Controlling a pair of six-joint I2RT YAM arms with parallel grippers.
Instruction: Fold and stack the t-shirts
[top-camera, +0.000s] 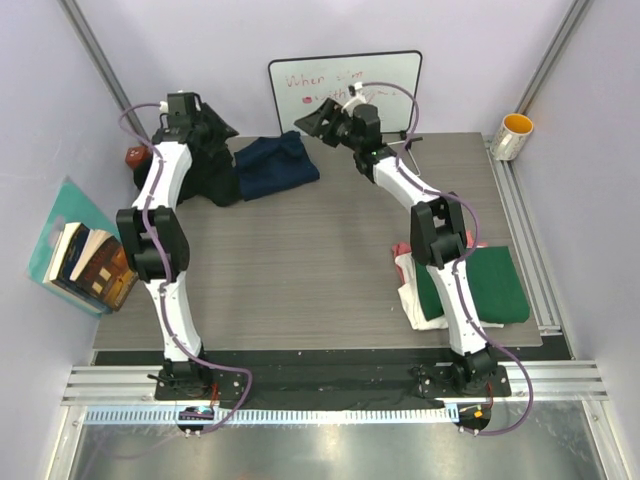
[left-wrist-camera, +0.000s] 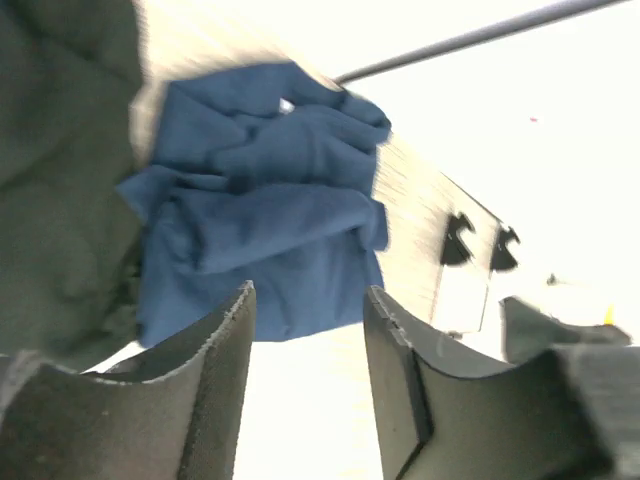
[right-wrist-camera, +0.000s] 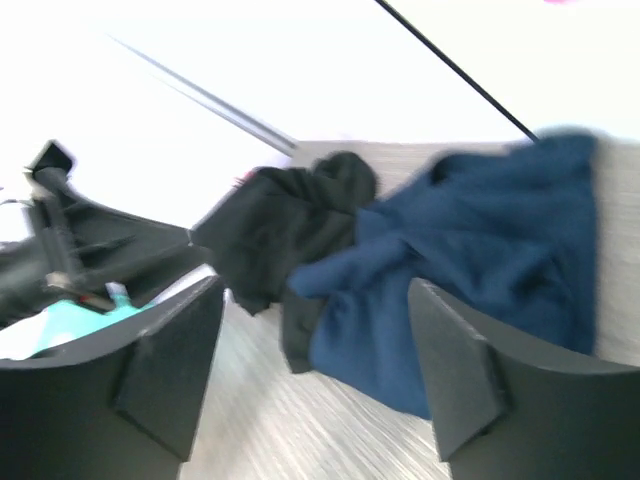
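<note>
A crumpled navy blue t-shirt (top-camera: 275, 165) lies at the back of the table, with a rumpled black t-shirt (top-camera: 205, 180) touching its left side. At the right front, a folded dark green t-shirt (top-camera: 490, 285) lies on top of a cream-white one (top-camera: 415, 300), and a pink-red one (top-camera: 402, 250) peeks out at the back. My left gripper (top-camera: 217, 128) hovers above the black shirt and stands open and empty (left-wrist-camera: 308, 300), with the navy shirt (left-wrist-camera: 265, 215) just beyond it. My right gripper (top-camera: 312, 120) hangs above the navy shirt's right end, open and empty (right-wrist-camera: 315, 300), facing the navy (right-wrist-camera: 470, 270) and black (right-wrist-camera: 290, 225) shirts.
A whiteboard (top-camera: 345, 85) with red writing leans at the back wall. A yellow-lined mug (top-camera: 513, 135) stands at the back right corner. Books (top-camera: 90, 265) lie off the table's left edge. A small red-brown object (top-camera: 135, 157) sits behind the left arm.
</note>
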